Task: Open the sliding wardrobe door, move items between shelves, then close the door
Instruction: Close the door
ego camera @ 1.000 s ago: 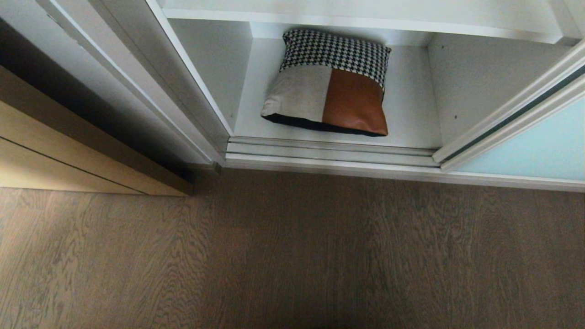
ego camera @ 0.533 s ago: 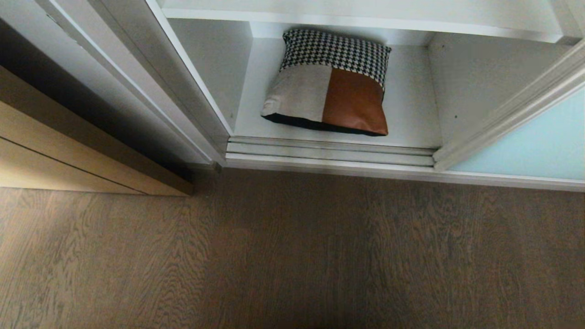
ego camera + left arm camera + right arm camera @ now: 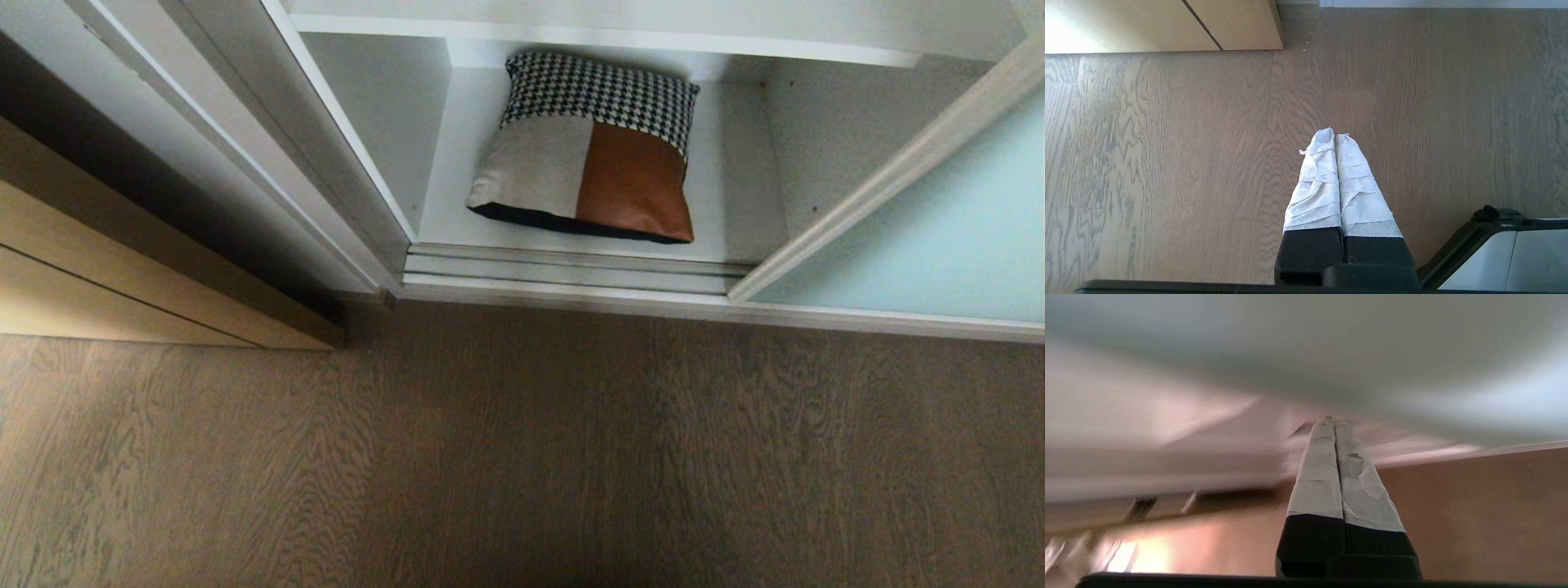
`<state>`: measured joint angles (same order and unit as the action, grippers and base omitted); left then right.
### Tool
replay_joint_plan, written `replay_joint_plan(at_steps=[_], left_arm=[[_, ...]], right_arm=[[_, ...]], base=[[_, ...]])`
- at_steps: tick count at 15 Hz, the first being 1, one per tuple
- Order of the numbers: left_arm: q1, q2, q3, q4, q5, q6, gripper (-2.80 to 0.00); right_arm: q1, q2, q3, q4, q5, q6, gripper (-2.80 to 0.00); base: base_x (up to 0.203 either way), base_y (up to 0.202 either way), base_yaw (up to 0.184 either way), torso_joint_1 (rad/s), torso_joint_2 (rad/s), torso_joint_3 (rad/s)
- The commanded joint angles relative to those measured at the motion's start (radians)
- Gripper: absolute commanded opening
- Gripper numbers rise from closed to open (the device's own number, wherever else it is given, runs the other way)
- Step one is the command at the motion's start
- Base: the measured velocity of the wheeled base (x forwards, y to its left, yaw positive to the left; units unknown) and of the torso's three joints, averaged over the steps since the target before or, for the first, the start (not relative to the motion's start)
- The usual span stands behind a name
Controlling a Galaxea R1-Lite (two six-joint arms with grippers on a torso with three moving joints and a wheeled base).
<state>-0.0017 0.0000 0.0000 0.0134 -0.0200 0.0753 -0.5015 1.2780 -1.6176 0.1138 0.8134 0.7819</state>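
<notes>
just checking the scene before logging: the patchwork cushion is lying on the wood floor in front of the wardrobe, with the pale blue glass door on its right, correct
Not quite. The cushion is lying on the white shelf inside the wardrobe, not on the wood floor. The head view shows it, with the pale blue glass door on its right as you said.

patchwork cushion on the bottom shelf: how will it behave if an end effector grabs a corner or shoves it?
The cushion looks plump and leans on the back wall, so it is probably soft and light; gripped at a corner it would likely sag. Its brown leather patch looks smooth, perhaps slippery. Pushed, it would probably slide on the smooth white shelf or flop flat, not roll.
</notes>
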Motion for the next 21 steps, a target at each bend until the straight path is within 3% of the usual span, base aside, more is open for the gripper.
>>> replay_joint_plan(at_steps=[1,6,12,17,19,21], left_arm=[[0.0,0.002,0.002,0.0,0.0,0.0,-2.8],[0.0,0.002,0.002,0.0,0.0,0.0,-2.8],[0.0,0.002,0.002,0.0,0.0,0.0,-2.8],[0.0,0.002,0.002,0.0,0.0,0.0,-2.8],[0.0,0.002,0.002,-0.001,0.0,0.0,-2.8],[0.0,0.002,0.002,-0.001,0.0,0.0,-2.8]], right_arm=[[0.138,-0.073,0.06,0.003,-0.001,-0.018,-2.8],[0.385,-0.105,0.139,0.006,-0.002,-0.151,-2.8],[0.387,-0.3,0.247,-0.016,-0.024,-0.171,-2.8],[0.403,-0.292,0.233,-0.016,-0.048,-0.17,-2.8],[0.419,-0.278,0.22,-0.009,-0.166,-0.17,-2.8],[0.509,-0.261,0.209,-0.003,-0.317,-0.168,-2.8]], base=[[0.0,0.0,0.0,0.0,0.0,0.0],[0.0,0.0,0.0,0.0,0.0,0.0],[0.0,0.0,0.0,0.0,0.0,0.0],[0.0,0.0,0.0,0.0,0.0,0.0],[0.0,0.0,0.0,0.0,0.0,0.0],[0.0,0.0,0.0,0.0,0.0,0.0]])
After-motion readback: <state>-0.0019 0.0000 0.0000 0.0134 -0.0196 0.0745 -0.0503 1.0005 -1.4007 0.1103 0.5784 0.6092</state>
